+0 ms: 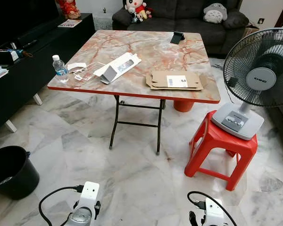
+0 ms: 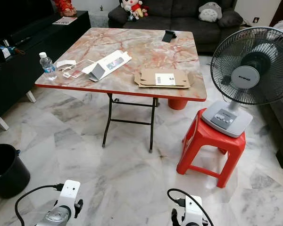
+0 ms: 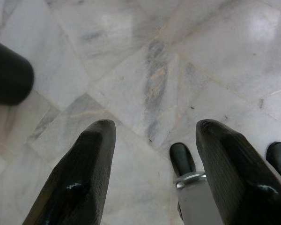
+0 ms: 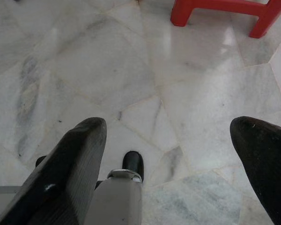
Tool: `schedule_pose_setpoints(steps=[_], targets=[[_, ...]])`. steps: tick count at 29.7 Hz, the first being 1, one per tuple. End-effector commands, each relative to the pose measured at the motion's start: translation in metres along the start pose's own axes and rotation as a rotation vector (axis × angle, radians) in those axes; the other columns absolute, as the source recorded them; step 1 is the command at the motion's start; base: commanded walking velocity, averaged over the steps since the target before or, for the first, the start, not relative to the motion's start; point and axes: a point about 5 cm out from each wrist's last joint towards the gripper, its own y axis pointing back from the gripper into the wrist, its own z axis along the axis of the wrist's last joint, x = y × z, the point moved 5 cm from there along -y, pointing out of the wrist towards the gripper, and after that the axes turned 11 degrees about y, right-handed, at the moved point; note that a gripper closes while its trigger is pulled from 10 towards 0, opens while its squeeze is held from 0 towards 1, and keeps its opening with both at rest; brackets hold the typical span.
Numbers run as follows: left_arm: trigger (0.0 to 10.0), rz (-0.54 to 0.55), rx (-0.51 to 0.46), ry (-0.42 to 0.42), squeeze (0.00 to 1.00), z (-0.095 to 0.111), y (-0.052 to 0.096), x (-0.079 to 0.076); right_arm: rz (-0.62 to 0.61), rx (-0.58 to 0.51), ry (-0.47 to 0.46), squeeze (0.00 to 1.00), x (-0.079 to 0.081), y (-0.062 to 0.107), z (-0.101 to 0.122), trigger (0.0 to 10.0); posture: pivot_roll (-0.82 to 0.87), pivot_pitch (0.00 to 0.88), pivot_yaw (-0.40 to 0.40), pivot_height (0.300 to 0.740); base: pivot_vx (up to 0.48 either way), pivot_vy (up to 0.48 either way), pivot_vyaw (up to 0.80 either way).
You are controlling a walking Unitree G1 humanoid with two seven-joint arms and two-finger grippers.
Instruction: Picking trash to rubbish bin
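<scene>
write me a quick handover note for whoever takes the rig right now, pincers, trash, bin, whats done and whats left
Left pincer: open, empty, hanging low over the marble floor.
Right pincer: open, empty, also low over the floor, near the red stool.
Trash on the table: flattened cardboard at the near edge, white packaging and clear plastic pieces near the water bottle.
Black bin: on the floor to the robot's left.
Done: nothing picked up yet.
Left: walk up to the table, grasp each piece, carry it to the bin.

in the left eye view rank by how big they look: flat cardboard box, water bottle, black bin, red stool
1. red stool
2. black bin, cut off by the frame's edge and nearer the camera
3. flat cardboard box
4. water bottle
</scene>
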Motion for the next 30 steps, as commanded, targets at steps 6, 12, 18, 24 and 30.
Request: schedule_pose_setpoints(steps=[6, 12, 18, 24, 30], targets=[[10.0, -0.016, 0.042, 0.122, 0.0, -0.004, 0.0001, 0.015, -0.017, -0.03, -0.14, 0.0, -0.0055, 0.0003, 0.0032, 10.0, -0.16, 0.0, 0.041, 0.74, 0.0, 0.0, 0.0], [10.0, -0.016, 0.042, 0.122, 0.0, -0.004, 0.0001, 0.015, -0.017, -0.03, -0.14, 0.0, -0.0055, 0.0003, 0.0032, 10.0, -0.16, 0.0, 0.041, 0.74, 0.0, 0.0, 0.0], [10.0, -0.016, 0.042, 0.122, 0.0, -0.004, 0.0001, 0.015, -0.017, -0.03, -0.14, 0.0, -0.0055, 0.0003, 0.0032, 10.0, -0.16, 0.0, 0.041, 0.74, 0.0, 0.0, 0.0], [10.0, -0.016, 0.042, 0.122, 0.0, -0.004, 0.0001, 0.015, -0.017, -0.03, -0.14, 0.0, -0.0055, 0.0003, 0.0032, 10.0, -0.16, 0.0, 0.041, 0.74, 0.0, 0.0, 0.0], [10.0, -0.016, 0.042, 0.122, 0.0, -0.004, 0.0001, 0.015, -0.017, -0.03, -0.14, 0.0, -0.0055, 0.0003, 0.0032, 10.0, -0.16, 0.0, 0.041, 0.74, 0.0, 0.0, 0.0]])
